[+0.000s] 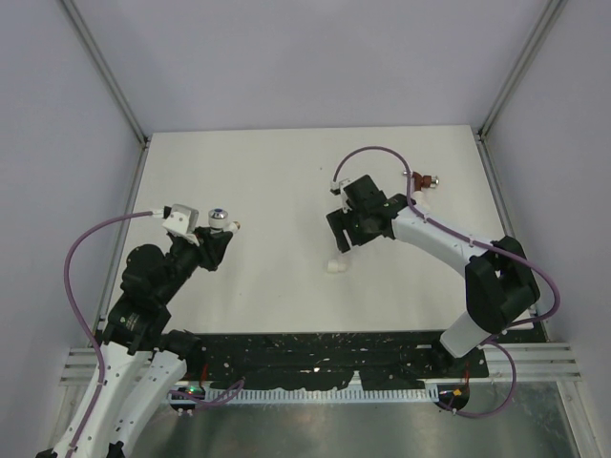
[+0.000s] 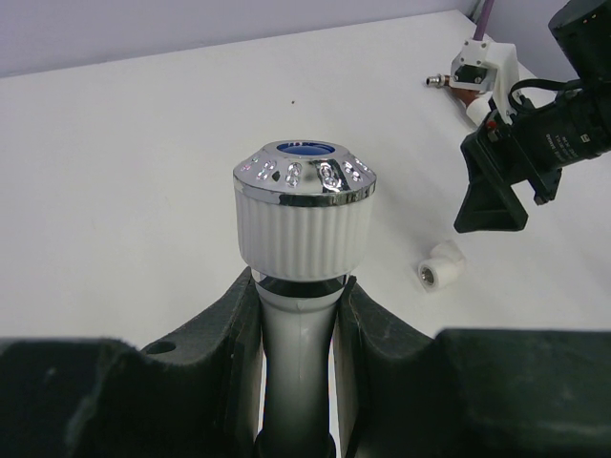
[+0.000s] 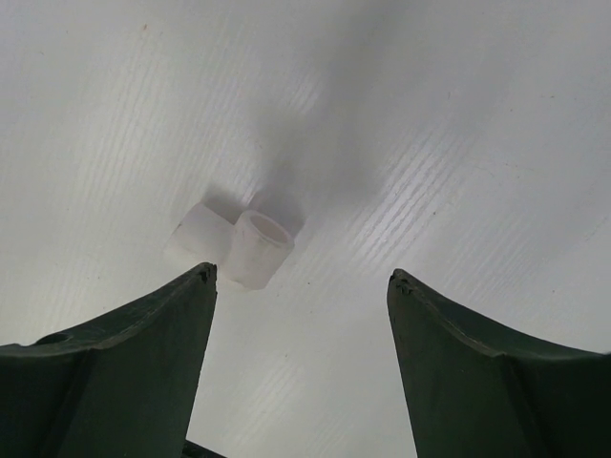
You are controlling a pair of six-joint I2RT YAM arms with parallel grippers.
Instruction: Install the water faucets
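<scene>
My left gripper point(image 2: 299, 315) is shut on the white water faucet point(image 2: 304, 215), clamping its stem just below the ribbed knob with the silvery, blue-dotted cap; the same faucet point(image 1: 219, 218) shows at the left of the table. The dark red faucet point(image 1: 421, 179) lies at the far right, also seen as the dark red faucet point(image 2: 456, 82) behind the right arm. My right gripper point(image 3: 301, 277) is open above the table, holding nothing, with a white elbow fitting point(image 3: 234, 246) lying just ahead of its left finger. In the top view the right gripper point(image 1: 342, 246) hovers over that elbow fitting point(image 1: 336, 266).
The white table point(image 1: 286, 172) is walled by pale panels with metal corner posts. A black perforated strip point(image 1: 315, 358) runs along the near edge by the arm bases. The right arm's purple cable point(image 1: 382, 153) loops above its wrist.
</scene>
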